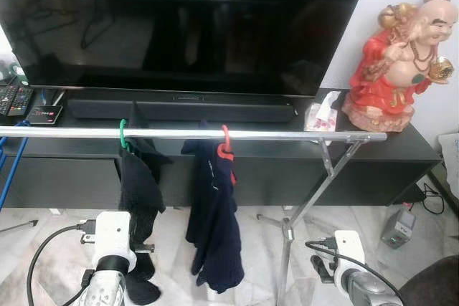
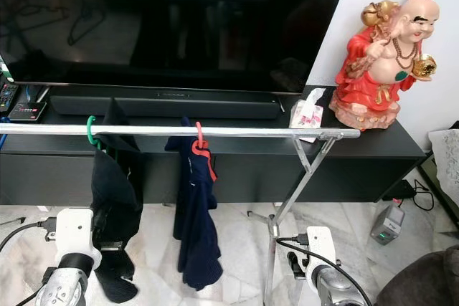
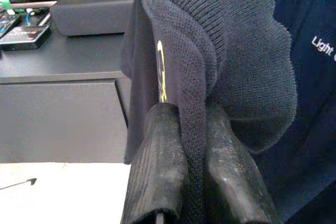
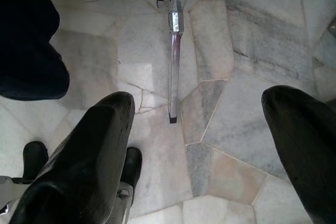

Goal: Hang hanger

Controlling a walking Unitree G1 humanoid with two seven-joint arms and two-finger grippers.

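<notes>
One silver rail (image 1: pixel 215 134) runs across the middle of the picture. Three hangers hook on it: a blue hanger at the far left edge, a green hanger (image 1: pixel 123 135) toward the left and a red hanger (image 1: pixel 226 144) near the middle. The green and red ones each hold one dark piece of clothing, a black garment (image 1: pixel 140 191) and a navy garment (image 1: pixel 214 227).

At the lower left, the left gripper (image 3: pixel 193 145) pinches a fold of the black garment tight between its two fingers. At the lower right, the right gripper (image 4: pixel 205 145) has its two fingers spread wide over the marble floor (image 4: pixel 220 56), holding nothing.

One television (image 1: pixel 186 19) fills the top, and one red statue (image 1: pixel 401 55) stands at the upper right.
</notes>
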